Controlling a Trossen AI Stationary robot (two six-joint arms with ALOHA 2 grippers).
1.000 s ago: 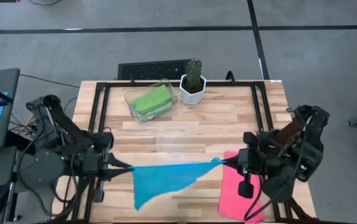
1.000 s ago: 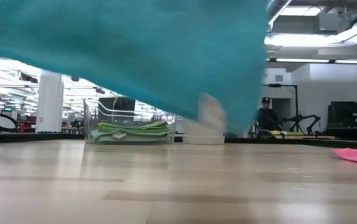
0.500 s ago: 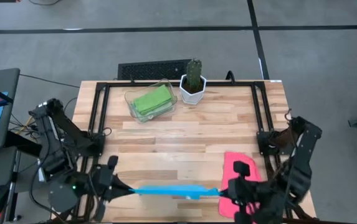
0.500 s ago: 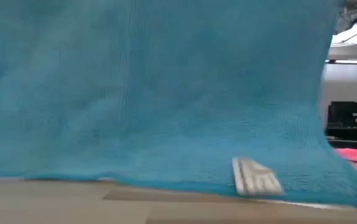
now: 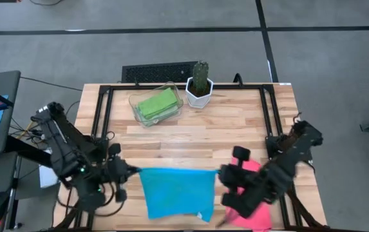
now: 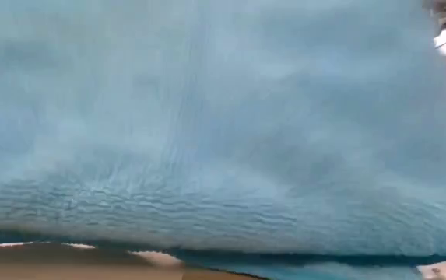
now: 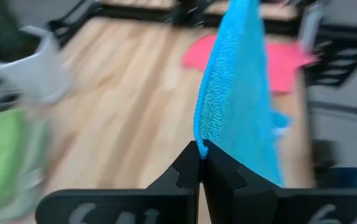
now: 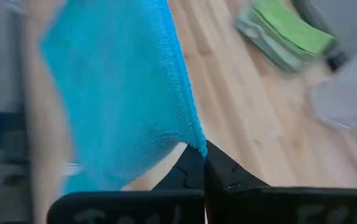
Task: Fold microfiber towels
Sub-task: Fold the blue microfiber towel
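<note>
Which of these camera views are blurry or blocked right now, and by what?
Low view: the blue towel fills almost the whole frame, soft and out of focus. Left wrist view: the pink towel and the background are smeared. Right wrist view: the green towels and the table are blurred. High view: sharp.

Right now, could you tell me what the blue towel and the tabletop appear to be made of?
The blue towel: soft microfiber-like cloth, matte, with a fuzzy looped pile along its edge. The tabletop: seemingly light wood, butcher-block style, judging by its jointed planks and grain, with a smooth finish.
</note>
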